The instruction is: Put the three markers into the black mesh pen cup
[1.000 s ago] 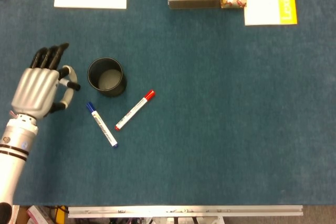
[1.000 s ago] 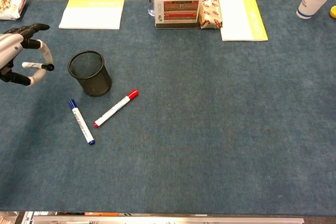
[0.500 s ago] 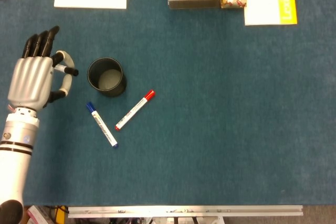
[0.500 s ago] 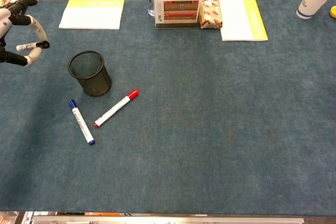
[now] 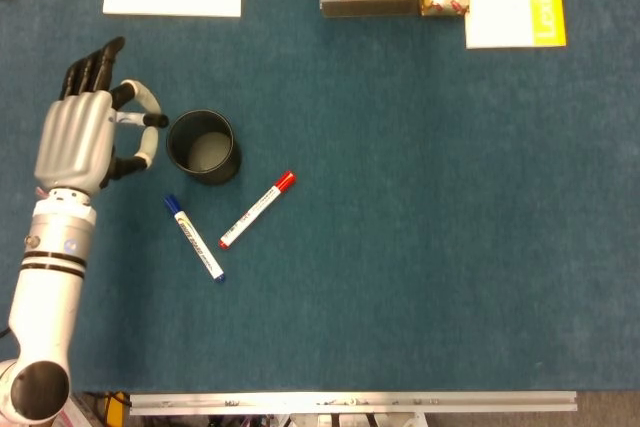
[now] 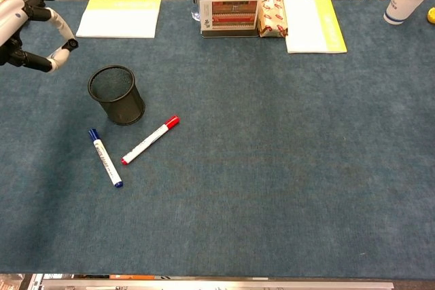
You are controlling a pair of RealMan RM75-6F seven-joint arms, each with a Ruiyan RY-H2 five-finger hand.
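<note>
- Left hand [image 5: 85, 137] is swinging back in toward the black mesh pen cup [image 5: 203, 147]. A sec ago it was sitting lower and further out on the cup's left, half a sec ago it had pulled up and away, and now its thumb side is coming just beside the cup's left rim in the head view. In the chest view the hand [image 6: 27, 28] is riding up and to the cup's upper left, apparently above rim level.
- The hand is pinching a white marker [image 5: 148, 119] w/ a dark tip between thumb and a finger; other fingers are sticking out straight, pointing away from the robot. Only a short bit of the barrel is showing, tip now pointing at the cup rather than lying off to its side.
- Meaning for the task: the 1st marker looks to be in transit to the cup, not dropped yet. Probably needs to get over the opening and tip down before release.
- Cup is standing upright, nothing visible inside as far as I can tell.
- Blue marker [image 5: 193, 237] and red marker [image 5: 257, 209] are lying on the table [image 5: 450, 227] just in front of the cup, blue to its front-left, red to its front-right, apart from each other, neither shifting across the frames.
- Right hand isn't showing in either view.
</note>
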